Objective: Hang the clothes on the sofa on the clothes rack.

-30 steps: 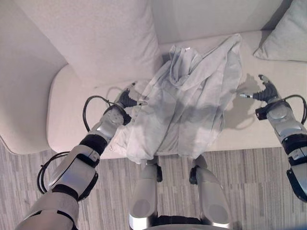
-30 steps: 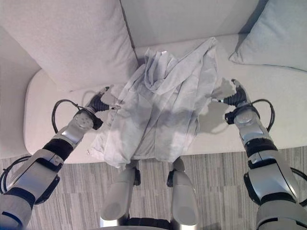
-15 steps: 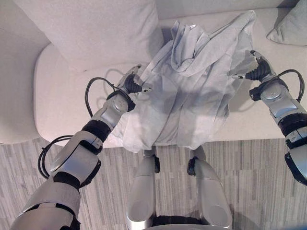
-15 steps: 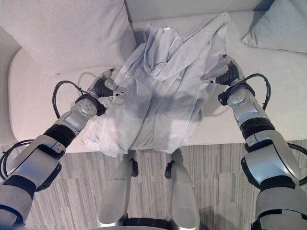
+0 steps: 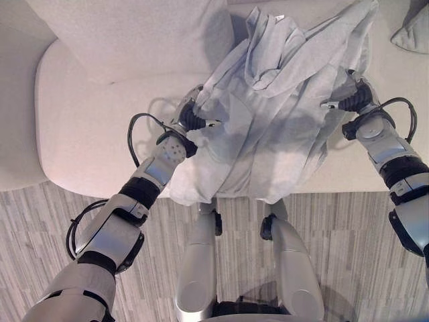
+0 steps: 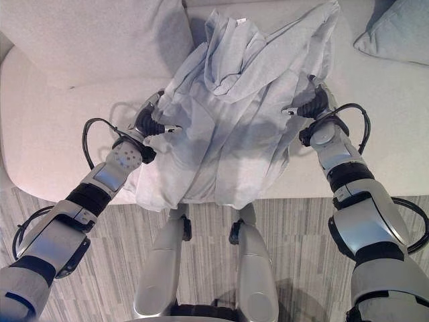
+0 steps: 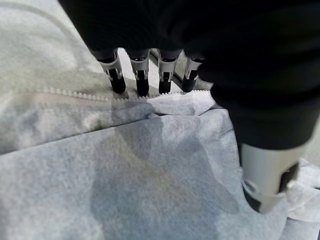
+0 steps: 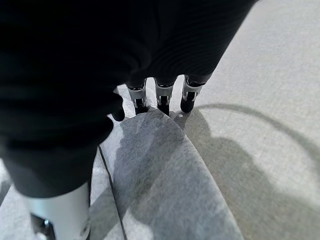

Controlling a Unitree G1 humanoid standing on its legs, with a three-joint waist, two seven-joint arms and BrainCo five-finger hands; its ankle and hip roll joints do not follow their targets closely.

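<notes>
Garment (image 5: 268, 127): on sofa (image 5: 87, 127), hem over front edge. I see L hand (image 5: 190, 119), R hand (image 5: 353, 99) at its sides; fingers straight, tips touching cloth.

My two head eyes look steeply down from above, side by side, and share one scene: the sofa (image 5: 80, 127) seat, the pale garment (image 5: 281, 114) on it and both my arms. The camera on my left wrist looks along my left hand (image 7: 150, 75) from very close onto the cloth. The one on my right wrist looks along my right hand (image 8: 160, 95), just as near, at the garment's edge and the seat.
</notes>
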